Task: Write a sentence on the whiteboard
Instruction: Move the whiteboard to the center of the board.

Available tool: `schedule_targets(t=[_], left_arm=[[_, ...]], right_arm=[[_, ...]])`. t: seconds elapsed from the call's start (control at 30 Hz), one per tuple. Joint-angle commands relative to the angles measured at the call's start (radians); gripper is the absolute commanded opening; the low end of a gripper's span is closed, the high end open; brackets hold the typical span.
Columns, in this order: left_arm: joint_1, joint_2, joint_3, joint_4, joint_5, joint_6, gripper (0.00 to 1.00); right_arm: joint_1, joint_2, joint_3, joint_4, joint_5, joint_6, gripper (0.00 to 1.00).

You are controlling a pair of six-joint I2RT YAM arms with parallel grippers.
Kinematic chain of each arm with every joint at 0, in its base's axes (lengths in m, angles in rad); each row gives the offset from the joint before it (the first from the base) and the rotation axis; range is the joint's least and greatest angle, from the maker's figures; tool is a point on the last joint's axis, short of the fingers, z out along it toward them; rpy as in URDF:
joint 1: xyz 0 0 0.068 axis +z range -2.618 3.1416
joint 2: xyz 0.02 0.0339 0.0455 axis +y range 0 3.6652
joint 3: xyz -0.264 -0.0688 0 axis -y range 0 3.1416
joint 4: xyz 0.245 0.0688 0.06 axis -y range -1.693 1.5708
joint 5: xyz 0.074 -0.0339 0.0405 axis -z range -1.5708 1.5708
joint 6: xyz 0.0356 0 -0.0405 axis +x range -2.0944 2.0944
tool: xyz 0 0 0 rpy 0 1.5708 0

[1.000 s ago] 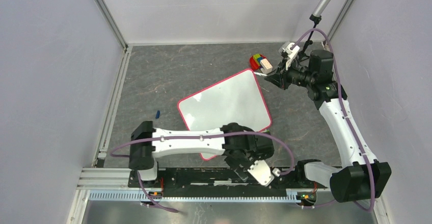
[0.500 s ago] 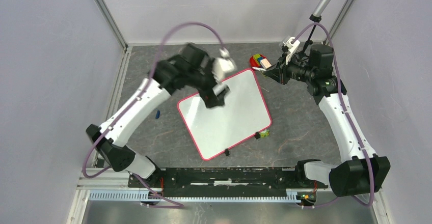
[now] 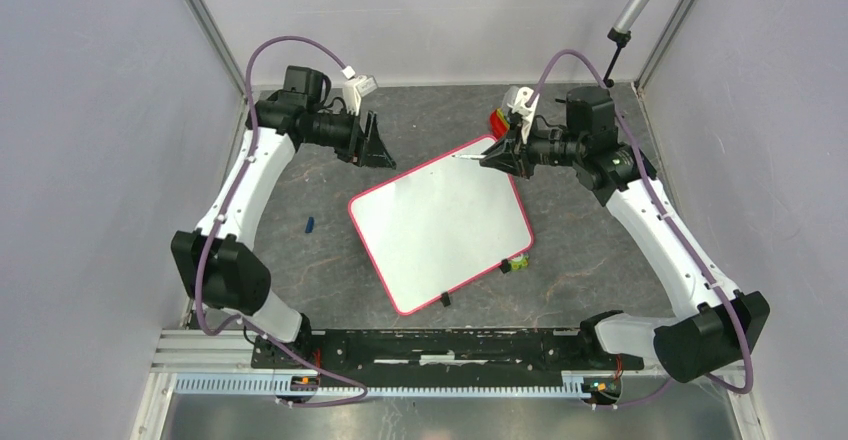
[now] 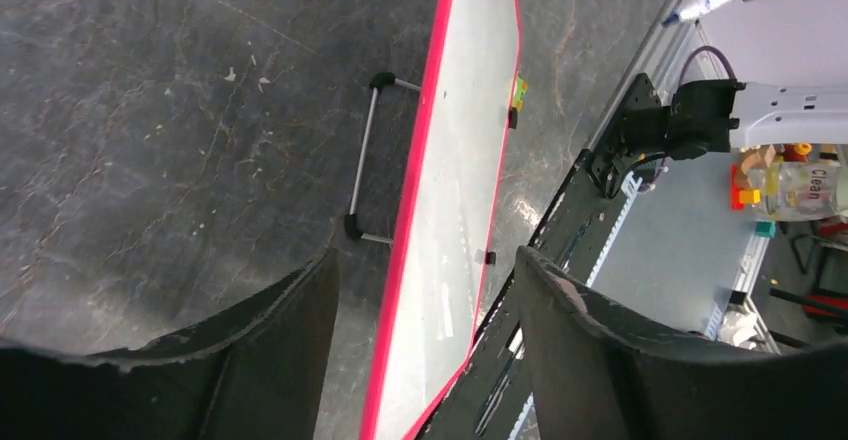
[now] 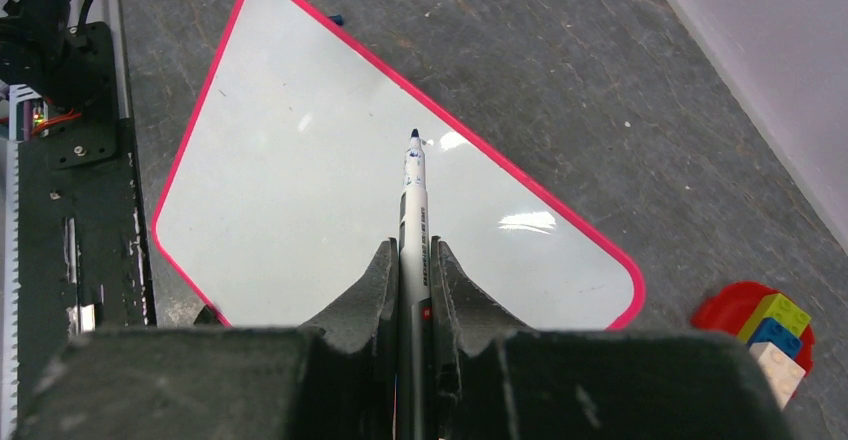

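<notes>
At the middle of the desk (image 3: 300, 160) the whiteboard (image 3: 440, 225) lies blank and unheld: the left hand (image 3: 375, 148) hovers wide and empty off its far left edge, while the right hand (image 3: 497, 157) clamps a marker (image 5: 413, 210) above the far corner. Pen pressure could likely slide it or smear strokes.

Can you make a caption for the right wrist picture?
The right gripper holds a marker, tip over the blank whiteboard.
</notes>
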Motion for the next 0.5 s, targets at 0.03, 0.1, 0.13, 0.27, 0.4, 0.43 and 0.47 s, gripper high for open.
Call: schedule_targets(t=[0.03,0.1,0.13,0.27,0.4,0.43,0.47], left_arm=[[0.001,0.086,0.031,0.027,0.094,-0.029,0.65],[-0.004,0.115,0.039,0.027,0.111,-0.028,0.6],[-0.01,0.13,0.044,0.026,0.113,-0.026,0.58],[-0.04,0.174,0.07,0.012,0.113,-0.008,0.49],[-0.077,0.216,0.108,-0.025,0.123,0.026,0.37],[-0.085,0.225,0.116,-0.028,0.123,0.031,0.33],[-0.09,0.232,0.121,-0.03,0.123,0.033,0.29]], right_arm=[[0.036,-0.001,0.041,-0.076,-0.027,-0.086,0.0],[0.043,0.0,0.041,-0.096,-0.025,-0.106,0.0],[0.045,-0.001,0.041,-0.107,-0.024,-0.116,0.0],[0.055,0.003,0.046,-0.137,-0.025,-0.145,0.0],[0.069,0.011,0.05,-0.162,-0.025,-0.166,0.0],[0.072,0.014,0.053,-0.169,-0.024,-0.17,0.0],[0.076,0.015,0.055,-0.176,-0.023,-0.175,0.0]])
